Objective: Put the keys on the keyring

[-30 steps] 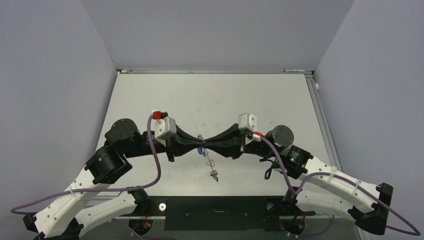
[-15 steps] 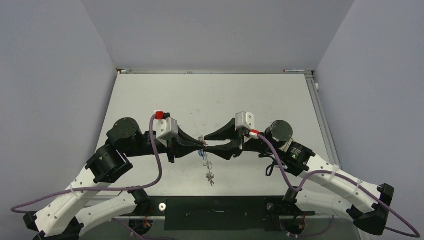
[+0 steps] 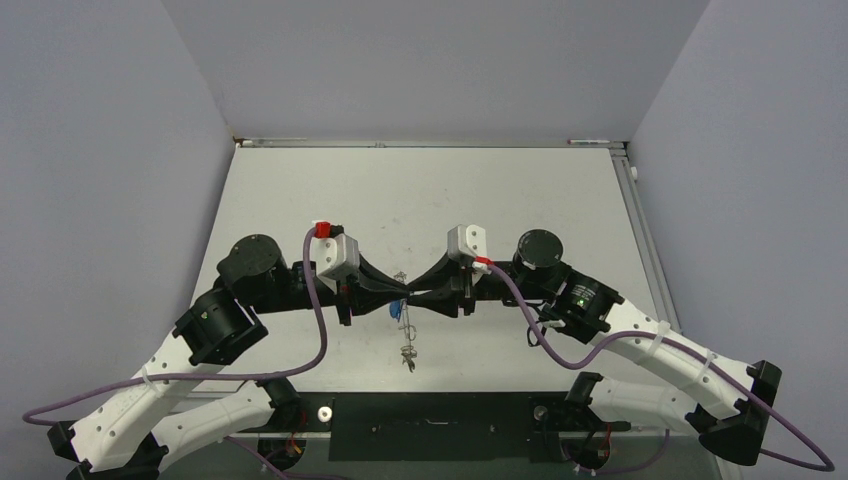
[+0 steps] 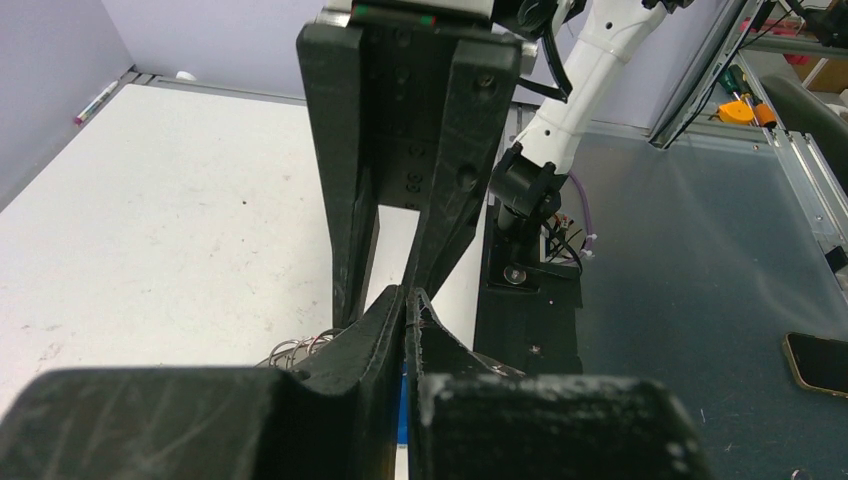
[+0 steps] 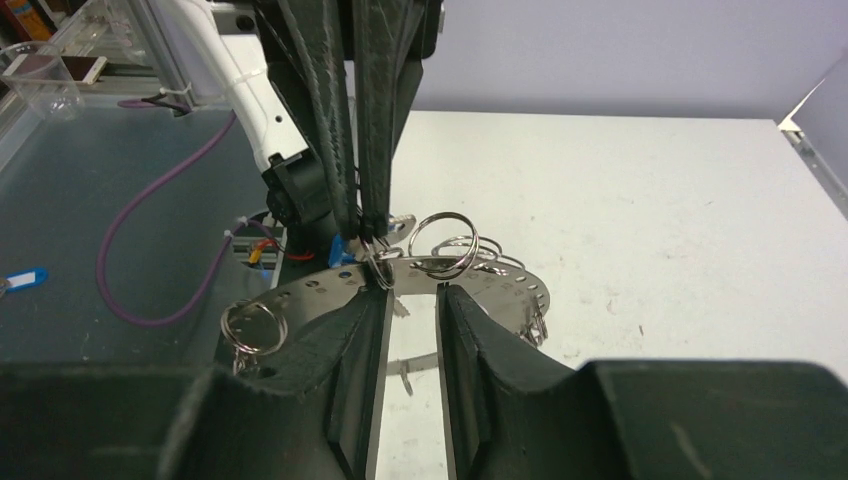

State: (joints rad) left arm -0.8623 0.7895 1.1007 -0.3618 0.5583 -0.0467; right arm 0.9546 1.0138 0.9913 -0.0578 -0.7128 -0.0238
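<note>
The keyring (image 5: 470,277) is a thin silvery hoop shaped as a flat perforated band, held up above the table. Small split rings (image 5: 443,235) hang from it. My left gripper (image 3: 404,294) is shut, pinching the hoop's rim, and its fingers (image 5: 372,150) come down from the top of the right wrist view. My right gripper (image 5: 412,292) faces it tip to tip with its jaws a little apart, the band just beyond the tips and nothing between the pads. Silver keys (image 3: 407,352) dangle below the hoop. A blue key head (image 3: 400,311) hangs right under the grippers.
The white table (image 3: 520,200) stretches behind and beside both arms, with grey walls on three sides. A black base plate (image 3: 430,420) lies along the near edge. A dark mat (image 4: 700,300) with a phone on it lies beside the table.
The right gripper, shut on the hoop a second ago, now has its jaws apart. The right wrist and the dangling keys have shifted left. The left gripper stays shut.
</note>
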